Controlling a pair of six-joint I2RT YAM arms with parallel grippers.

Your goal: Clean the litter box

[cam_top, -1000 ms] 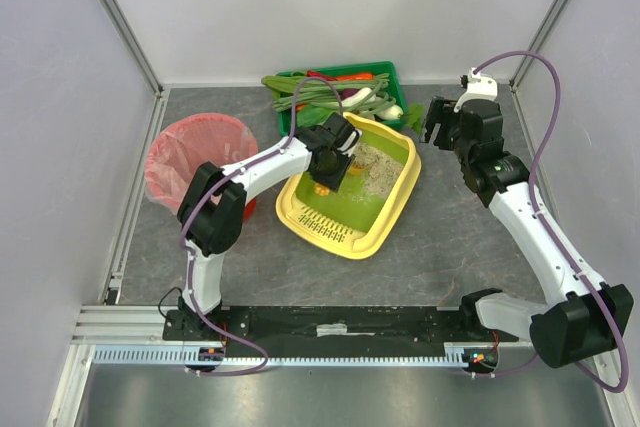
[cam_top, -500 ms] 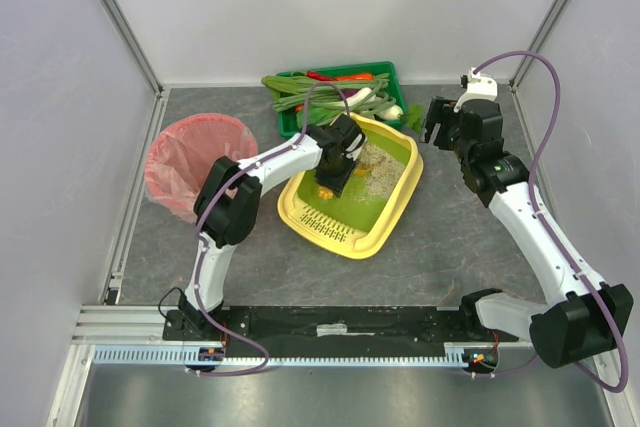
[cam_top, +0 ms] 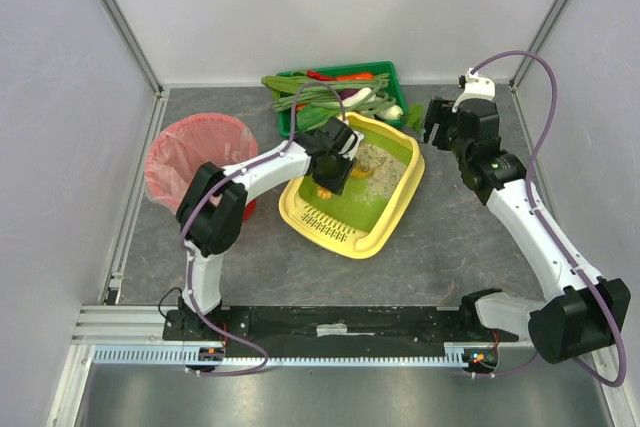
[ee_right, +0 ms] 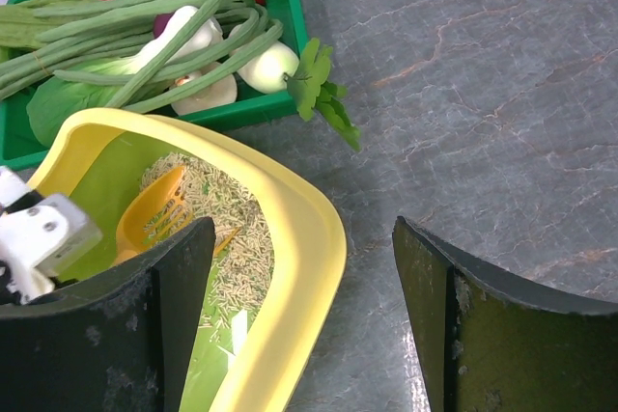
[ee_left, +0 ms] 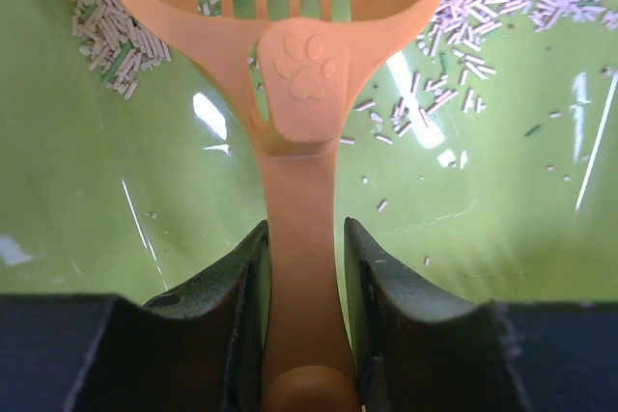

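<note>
**Top view.** 1 litter box (cam_top: 300,209) sits mid-table, turned at a slant, with its slotted ledge at the near end and its pale litter (cam_top: 374,160) heaped toward the far end. The left gripper (cam_top: 332,171) hangs over the green inside, above the bare floor just short of that heap. The right gripper (cam_top: 436,123) is off the box's far right corner, near it but not touching. That makes the left arm plainly the nearer of the 2. Behind the box stands 1 green crate (cam_top: 387,73) of vegetables, and to its left 1 red bin (cam_top: 196,161) with a pink bag.

**Left wrist view.** The 2 fingers (ee_left: 244,320) pinch the handle of 1 orange scoop (ee_left: 301,132). Its long axis runs straight out from them, and the slotted head is at the far end. The litter lies ahead of the head and to both sides, thicker on the right. I judge the coming move to be a push forward along the handle's line.

**Right wrist view.** Its 2 fingers (ee_right: 145,330) are spread wide with nothing between them. The box's yellow rim shows below and to the left. The scoop head lies at the edge of the litter. 1 green leaf (ee_right: 323,94) sticks out over the edge of the crate.
</note>
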